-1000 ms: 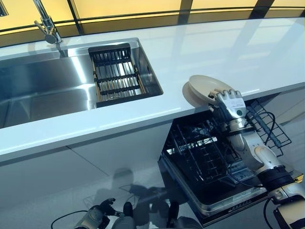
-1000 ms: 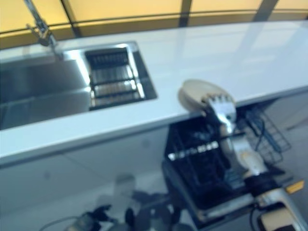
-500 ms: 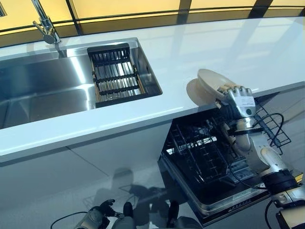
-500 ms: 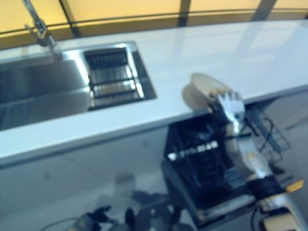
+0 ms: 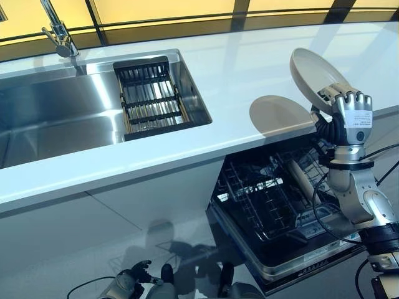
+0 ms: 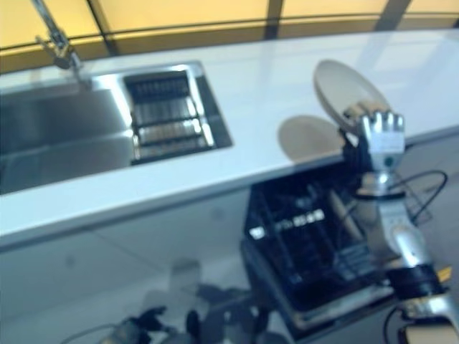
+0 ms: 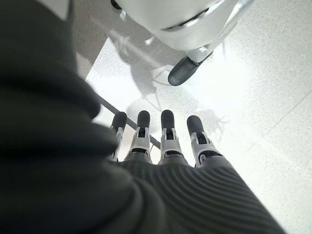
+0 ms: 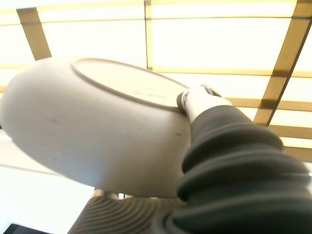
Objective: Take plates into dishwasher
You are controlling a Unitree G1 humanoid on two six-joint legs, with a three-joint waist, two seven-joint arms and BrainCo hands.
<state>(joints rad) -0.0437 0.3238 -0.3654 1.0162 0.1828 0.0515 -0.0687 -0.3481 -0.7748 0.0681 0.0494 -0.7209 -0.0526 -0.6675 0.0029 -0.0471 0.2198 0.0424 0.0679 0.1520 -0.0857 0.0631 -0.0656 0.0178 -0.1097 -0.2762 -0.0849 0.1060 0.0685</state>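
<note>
**Colours at the counter**

Cream plate (image 5: pixel 310 73); white countertop (image 5: pixel 249 68); shiny steel sink (image 5: pixel 56 118) holding a black slatted drainer rack (image 5: pixel 153 99); black wire dishwasher rack (image 5: pixel 262 199); amber backsplash panels (image 5: pixel 168 9), possibly glass, dark-framed.

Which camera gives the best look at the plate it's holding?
The left eye view: the whole tilted plate shows in the right hand. The right wrist view shows only its underside; the left wrist view shows none.

Silver-grey arm (image 5: pixel 361 205), dark ribbed wrist cover, silver fingers (image 7: pixel 168 141) with dark tips
</note>
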